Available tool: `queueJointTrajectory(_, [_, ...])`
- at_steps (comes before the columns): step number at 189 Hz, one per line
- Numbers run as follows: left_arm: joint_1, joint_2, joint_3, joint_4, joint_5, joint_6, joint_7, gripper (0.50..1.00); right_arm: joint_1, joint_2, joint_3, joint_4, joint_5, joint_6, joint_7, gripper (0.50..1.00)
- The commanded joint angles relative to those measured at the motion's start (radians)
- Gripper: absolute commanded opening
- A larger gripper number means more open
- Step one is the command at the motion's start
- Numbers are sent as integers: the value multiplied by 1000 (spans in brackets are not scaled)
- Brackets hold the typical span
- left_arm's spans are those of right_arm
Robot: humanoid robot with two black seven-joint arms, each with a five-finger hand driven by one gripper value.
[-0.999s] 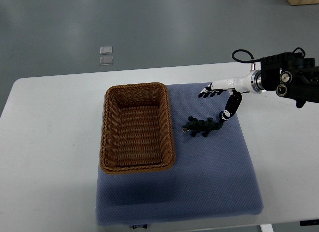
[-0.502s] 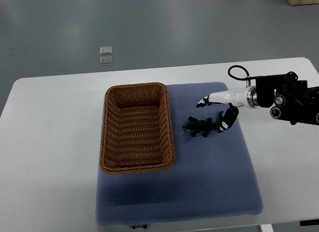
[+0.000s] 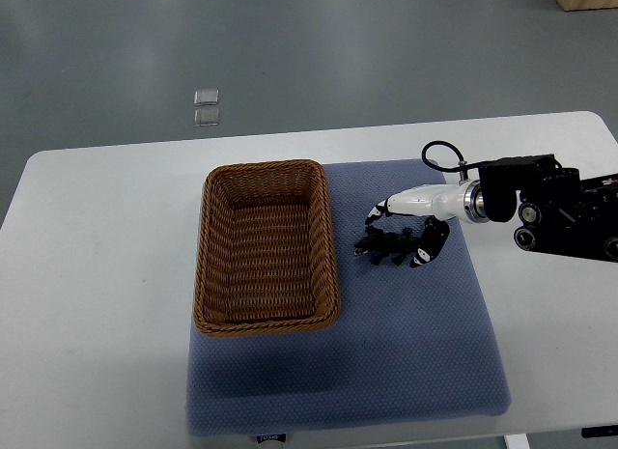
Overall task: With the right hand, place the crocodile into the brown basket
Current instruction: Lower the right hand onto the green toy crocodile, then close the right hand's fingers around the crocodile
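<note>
Fingers [image 3: 377, 213] of the white-and-black right hand [image 3: 415, 206] curve downward with dark tips, arched over the small dark green toy crocodile [image 3: 386, 244], while the black-and-white thumb [image 3: 426, 248] reaches down beside the toy's tail end. The fingers and thumb bracket the crocodile from either side but stand apart from each other in a loose, unclosed arch, and a sliver of mat shows between the fingertips and the toy, so nothing is gripped. The crocodile lies flat on the blue-grey padded fabric mat [image 3: 406, 352], lengthwise across it, just to the right of the brown woven wicker rectangular basket [image 3: 266, 169] and outside it. That basket sits on the left part of the mat with its long sides running away from the robot, and its inside shows only weave. The mat covers the middle of the white rounded-corner table [image 3: 97, 275]. A silver wrist joint and a bulky black forearm housing [image 3: 550, 212] with a looped black cable carry the hand in from the right edge. Beyond the table, two small clear square pieces [image 3: 205, 108] lie on the grey floor.
</note>
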Motion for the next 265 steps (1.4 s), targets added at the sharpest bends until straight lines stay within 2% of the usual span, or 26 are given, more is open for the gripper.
queueJointTrajectory(1, [0, 0, 0, 0, 0, 0, 0, 1000, -8, 0, 0, -9, -8, -9, -2, 870])
queueJointTrajectory(60, [-1, 0, 0, 0, 0, 0, 0, 1000, -20, 0, 2, -9, -31, -11, -1, 797])
queueJointTrajectory(105, [-1, 0, 2, 0, 0, 0, 0, 1000, -23, 1, 2, -9, -40, -11, -1, 793])
queueJointTrajectory(173, [-1, 0, 2, 0, 0, 0, 0, 1000, -28, 6, 2, -15, -58, -26, -2, 719])
queueJointTrajectory(192, [-1, 0, 2, 0, 0, 0, 0, 1000, -29, 6, 10, -16, -58, -31, -2, 656])
queueJointTrajectory(265, [-1, 0, 0, 0, 0, 0, 0, 1000, -68, 12, 50, -19, -95, -55, 5, 650])
